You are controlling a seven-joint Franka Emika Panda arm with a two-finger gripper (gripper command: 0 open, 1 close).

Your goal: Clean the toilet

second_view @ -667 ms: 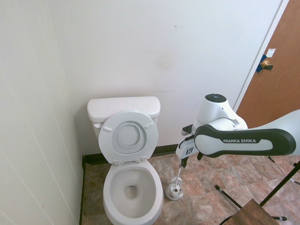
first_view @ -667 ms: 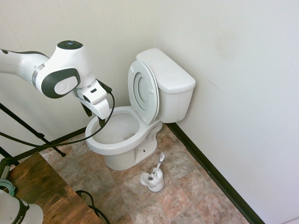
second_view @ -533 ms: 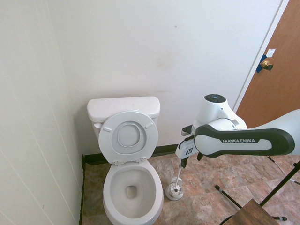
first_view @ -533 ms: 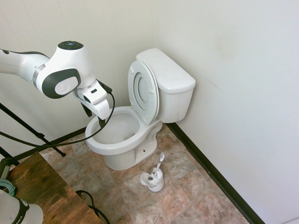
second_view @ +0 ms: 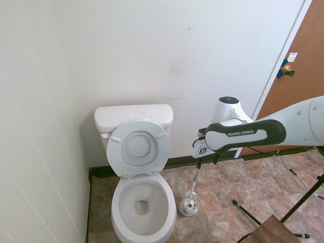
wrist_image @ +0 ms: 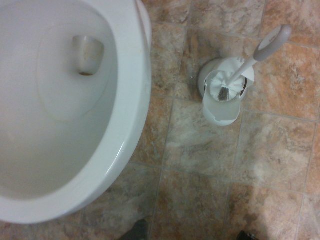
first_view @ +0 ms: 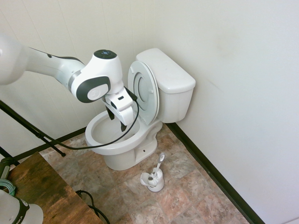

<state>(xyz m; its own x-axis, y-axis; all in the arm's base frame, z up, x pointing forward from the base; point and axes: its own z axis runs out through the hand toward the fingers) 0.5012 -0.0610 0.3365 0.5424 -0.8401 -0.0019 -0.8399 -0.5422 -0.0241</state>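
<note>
The white toilet stands in the corner, with its seat and lid raised against the tank. The bowl is open and holds nothing. My gripper hangs in the air beside the bowl's rim, fingers pointing down, open with nothing between them. In the second exterior view the gripper is to the right of the toilet, above the brush holder. The wrist view shows the bowl's rim and the floor beside it.
A white toilet brush in its small holder stands on the tile floor beside the bowl. A wooden table corner is close to the arm. A brown door is on the far side.
The arm has swung towards the toilet and back wall. The gripper moved slightly towards the wall, still beside the bowl's rim, over the brush holder. It stays open.
</note>
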